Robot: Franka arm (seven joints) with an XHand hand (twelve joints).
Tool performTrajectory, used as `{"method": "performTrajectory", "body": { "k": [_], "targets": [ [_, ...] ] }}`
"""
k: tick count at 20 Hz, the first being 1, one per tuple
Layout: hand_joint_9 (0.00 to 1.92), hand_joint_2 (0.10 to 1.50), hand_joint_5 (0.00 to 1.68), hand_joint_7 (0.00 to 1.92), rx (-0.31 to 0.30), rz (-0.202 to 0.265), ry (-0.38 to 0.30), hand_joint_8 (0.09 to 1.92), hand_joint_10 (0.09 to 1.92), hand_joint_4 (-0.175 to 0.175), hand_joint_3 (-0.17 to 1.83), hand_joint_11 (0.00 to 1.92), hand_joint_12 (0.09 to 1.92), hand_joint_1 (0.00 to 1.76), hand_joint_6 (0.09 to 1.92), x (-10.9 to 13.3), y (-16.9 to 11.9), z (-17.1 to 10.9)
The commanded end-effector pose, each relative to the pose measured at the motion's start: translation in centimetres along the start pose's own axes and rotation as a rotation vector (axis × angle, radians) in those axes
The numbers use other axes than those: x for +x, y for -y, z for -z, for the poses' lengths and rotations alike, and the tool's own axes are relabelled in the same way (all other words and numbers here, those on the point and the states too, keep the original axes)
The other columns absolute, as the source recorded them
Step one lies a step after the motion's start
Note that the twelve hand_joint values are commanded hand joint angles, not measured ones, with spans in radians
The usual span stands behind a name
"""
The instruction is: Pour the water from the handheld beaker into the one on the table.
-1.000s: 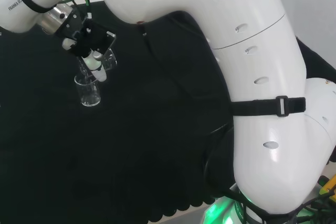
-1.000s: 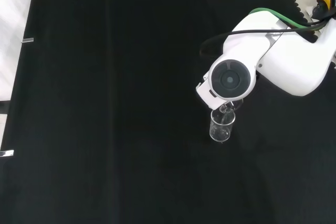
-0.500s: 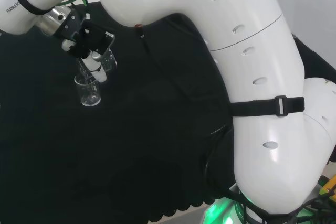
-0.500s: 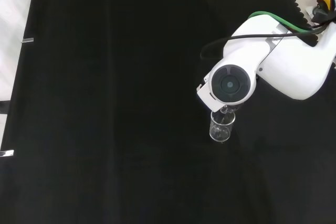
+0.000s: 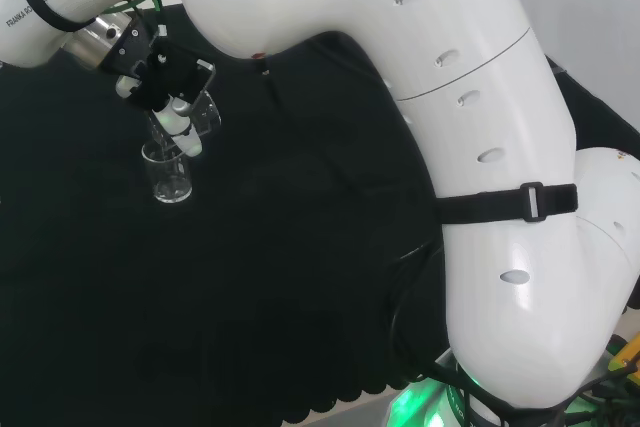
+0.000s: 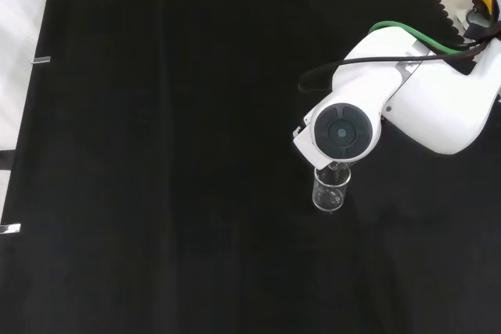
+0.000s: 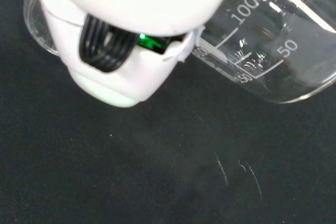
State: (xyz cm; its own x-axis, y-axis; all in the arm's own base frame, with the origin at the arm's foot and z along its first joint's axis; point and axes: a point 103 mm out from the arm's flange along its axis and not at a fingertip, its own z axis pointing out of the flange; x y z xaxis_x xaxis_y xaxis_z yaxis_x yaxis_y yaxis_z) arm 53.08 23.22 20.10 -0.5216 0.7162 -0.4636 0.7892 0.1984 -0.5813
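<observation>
Counter first: black cloth across nearly the whole front view, bare apart from the glassware at lower right of centre. My arm's white links take the right half of the head view; in the front view a link with a round grey cap sits just above the glass.

Robot hand, upper left of the head view, fingers curled round the handheld beaker and holding it tipped, mouth angled down toward the left of that frame. In the wrist view the same beaker lies slanted beside a white fingertip; graduation marks visible, clear glass, and I cannot tell how much water is left in it.

Table beaker stands upright on the cloth directly below and slightly left of my hand in the head view. In the front view it is just under the grey cap.

Key relation: the held beaker's lip is over the standing beaker's open mouth, its long axis leaning down into it. My judgement: the pour is under way or close to done; whether a stream is running I cannot make out.
</observation>
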Motion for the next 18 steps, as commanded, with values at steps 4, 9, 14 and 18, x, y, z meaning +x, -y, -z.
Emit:
{"method": "performTrajectory", "body": {
  "k": [4, 9, 14, 18],
  "targets": [
    [1.38, 0.95, 1.35, 1.44, -0.003, -0.004, -0.006, 0.27, 0.32, -0.175, -0.02, 1.05, 0.85, 1.42, 0.34, -0.10, 0.13, -0.05],
    [1.38, 0.95, 1.35, 1.44, -0.007, -0.004, 0.005, 0.26, 0.32, -0.175, -0.02, 1.05, 0.85, 1.42, 0.34, -0.24, 0.26, 0.11],
    [1.38, 0.95, 1.35, 1.45, -0.007, -0.005, 0.005, 0.26, 0.32, -0.175, -0.02, 1.05, 0.84, 1.42, 0.34, -0.28, 0.30, 0.11],
    [1.38, 0.95, 1.35, 1.45, -0.008, -0.005, 0.005, 0.26, 0.32, -0.175, -0.02, 1.06, 0.84, 1.42, 0.34, -0.29, 0.30, 0.14]
  ]
}}
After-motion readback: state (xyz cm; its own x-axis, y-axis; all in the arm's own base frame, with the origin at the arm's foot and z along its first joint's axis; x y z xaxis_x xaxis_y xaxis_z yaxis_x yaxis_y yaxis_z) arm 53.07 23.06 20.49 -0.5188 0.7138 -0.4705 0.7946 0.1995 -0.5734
